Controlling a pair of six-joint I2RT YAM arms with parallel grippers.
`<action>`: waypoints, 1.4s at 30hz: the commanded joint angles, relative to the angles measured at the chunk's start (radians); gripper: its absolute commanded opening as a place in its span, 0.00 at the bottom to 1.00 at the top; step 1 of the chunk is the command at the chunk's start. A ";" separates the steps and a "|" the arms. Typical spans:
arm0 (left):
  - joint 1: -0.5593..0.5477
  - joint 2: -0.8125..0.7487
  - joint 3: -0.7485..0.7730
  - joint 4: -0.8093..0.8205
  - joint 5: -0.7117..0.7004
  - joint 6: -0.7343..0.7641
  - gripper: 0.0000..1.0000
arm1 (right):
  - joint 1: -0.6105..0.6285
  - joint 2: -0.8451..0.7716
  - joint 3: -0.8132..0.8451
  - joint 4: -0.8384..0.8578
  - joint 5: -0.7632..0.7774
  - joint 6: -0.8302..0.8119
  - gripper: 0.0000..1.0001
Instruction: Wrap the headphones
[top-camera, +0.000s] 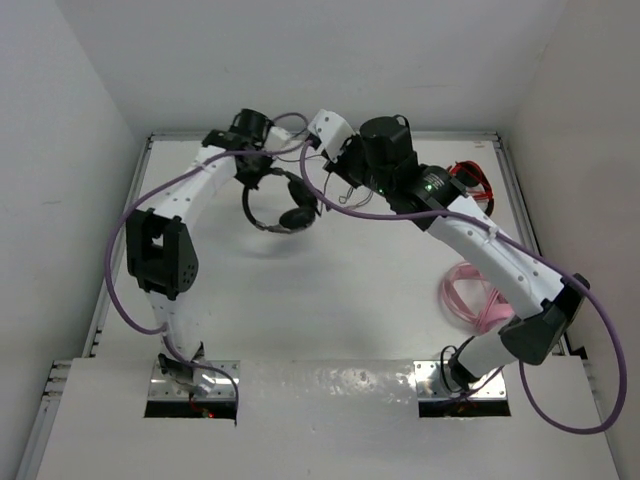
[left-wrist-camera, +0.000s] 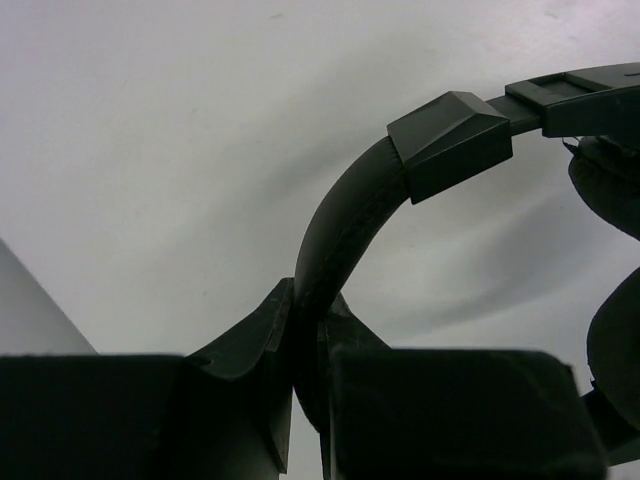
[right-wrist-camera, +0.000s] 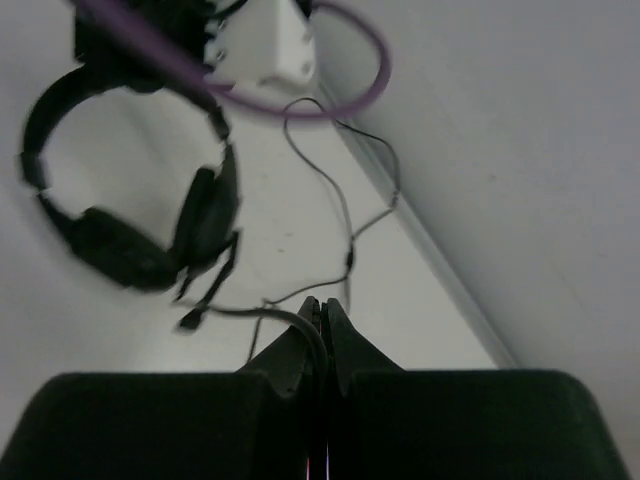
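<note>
While the headphones (top-camera: 296, 217) are held above the bench (top-camera: 350, 290) by the left end effector (left-wrist-camera: 305, 305), closed on the band (left-wrist-camera: 345, 205), the loose cable (right-wrist-camera: 345, 215) is pinched in the right end effector (right-wrist-camera: 322, 322); nothing is wrapped yet.

You see the headphones (top-camera: 296, 217) all in black: the band, the cushions and the small microphone, with no pattern on them. Their thin cable (right-wrist-camera: 345, 220) is black too. The left gripper (left-wrist-camera: 305, 330) and the right gripper (right-wrist-camera: 322, 315) are both plain matt black. The bench (top-camera: 330, 290) is white, and the walls (top-camera: 80, 100) are a pale grey-white. The arms (top-camera: 195, 195) are white with black joints, and the purple cables (top-camera: 120, 270) along them are one even colour. You also see red headphones (top-camera: 470, 178) and pink headphones (top-camera: 468, 295). A small green light (top-camera: 428, 183) shines on the right arm.
</note>
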 joint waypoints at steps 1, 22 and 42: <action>-0.097 -0.132 -0.032 0.055 0.020 0.169 0.00 | -0.017 0.060 0.092 0.065 0.179 -0.136 0.00; -0.181 -0.301 0.037 -0.074 0.718 -0.039 0.00 | -0.223 0.249 0.094 0.313 -0.322 0.486 0.00; -0.060 -0.217 0.545 -0.008 0.736 -0.283 0.00 | -0.243 0.308 -0.383 0.890 -0.644 0.722 0.85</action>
